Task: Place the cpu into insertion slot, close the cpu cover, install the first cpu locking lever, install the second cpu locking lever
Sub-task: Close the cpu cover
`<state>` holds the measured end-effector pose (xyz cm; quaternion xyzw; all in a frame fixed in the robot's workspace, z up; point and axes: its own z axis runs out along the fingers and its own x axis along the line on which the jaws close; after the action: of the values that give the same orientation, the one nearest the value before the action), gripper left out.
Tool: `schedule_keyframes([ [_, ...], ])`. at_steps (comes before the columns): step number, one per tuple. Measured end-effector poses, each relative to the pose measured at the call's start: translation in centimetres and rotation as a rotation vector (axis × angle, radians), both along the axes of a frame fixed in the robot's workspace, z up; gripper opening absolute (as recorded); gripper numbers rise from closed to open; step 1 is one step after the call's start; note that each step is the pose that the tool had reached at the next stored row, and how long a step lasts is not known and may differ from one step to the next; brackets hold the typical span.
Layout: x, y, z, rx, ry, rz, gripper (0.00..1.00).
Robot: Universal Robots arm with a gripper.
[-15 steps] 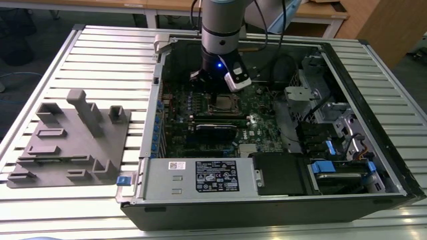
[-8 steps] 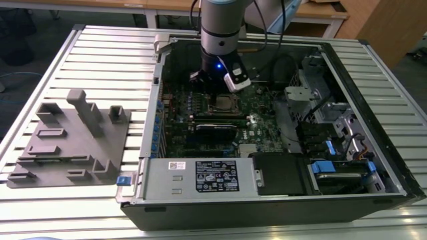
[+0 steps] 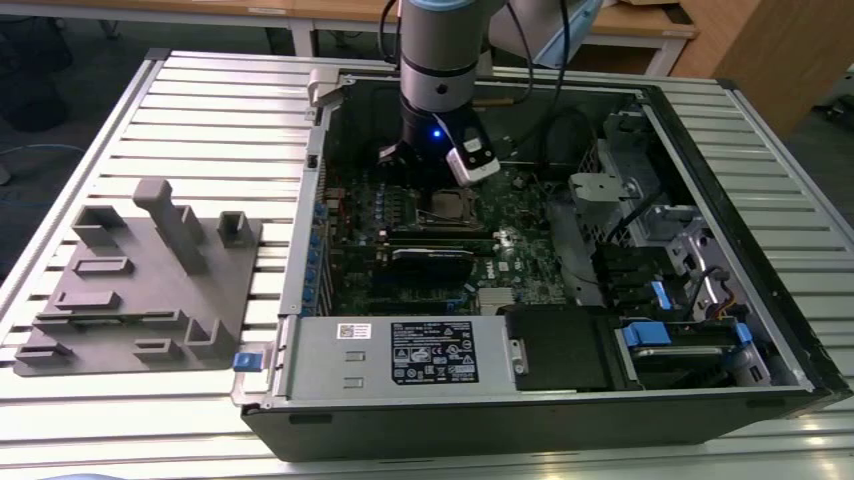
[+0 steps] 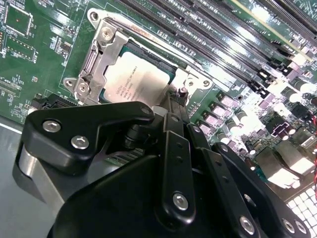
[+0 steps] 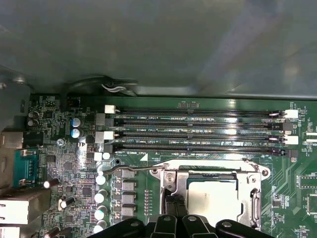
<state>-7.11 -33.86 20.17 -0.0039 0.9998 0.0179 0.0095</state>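
The cpu point(image 4: 134, 79) lies flat in the insertion slot point(image 3: 449, 205) on the green motherboard, its silvery top showing through the window of the cpu cover point(image 4: 101, 59). The cover point(image 5: 247, 174) lies down over the chip point(image 5: 213, 196). A thin wire locking lever point(image 5: 133, 168) runs along one side of the socket, with its hooked end sticking out past the corner. My gripper point(image 4: 177, 101) hangs just above the socket's edge by that corner, fingers together with nothing visible between them. The exterior view shows it point(image 3: 430, 172) inside the open case, right behind the socket.
Long black memory slots point(image 5: 198, 131) run beside the socket. A black card point(image 3: 434, 262) sits in front of it, with a boxed power supply point(image 3: 400, 350) nearer the case front. The case walls point(image 3: 314, 200) surround the board. A grey fixture block point(image 3: 147, 280) rests on the slatted table.
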Motion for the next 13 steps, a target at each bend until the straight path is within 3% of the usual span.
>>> schedule_keyframes([
  [13,-0.22,0.00,-0.13,0.0019,-0.0033,0.013,0.11],
])
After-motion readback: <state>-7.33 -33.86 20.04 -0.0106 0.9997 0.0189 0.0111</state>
